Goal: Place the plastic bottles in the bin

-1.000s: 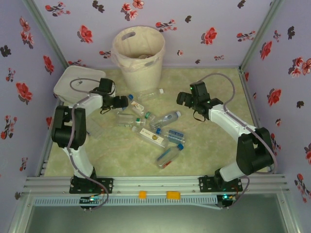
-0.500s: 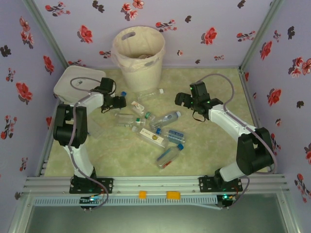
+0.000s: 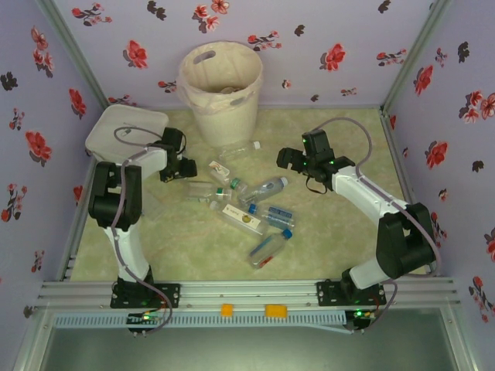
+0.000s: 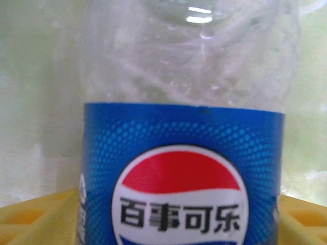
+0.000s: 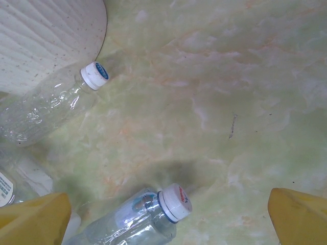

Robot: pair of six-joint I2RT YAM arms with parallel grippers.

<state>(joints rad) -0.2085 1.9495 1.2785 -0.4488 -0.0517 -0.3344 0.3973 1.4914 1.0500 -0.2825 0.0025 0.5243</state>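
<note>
The left tool point(image 3: 179, 167) is straddling a bottle point(image 4: 186, 61), clamped or not unclear; gripping squarely on its label point(image 4: 184, 153) is looking safest. The right tool point(image 3: 288, 158) is gaping apart.

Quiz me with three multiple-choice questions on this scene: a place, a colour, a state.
1. Where is the tall round cream plastic bin? A. by the far wall B. between the arm bases C. near right corner
2. What colour is the label on the clear plastic bottle in the left wrist view? A. green B. blue C. yellow
3. The right gripper is: A. open, empty B. shut on a bottle C. shut on the bin
Answers: 1A, it stands at that wall; 2B, a blue band wraps the bottle; 3A, its yellow fingers stand wide apart.
</note>
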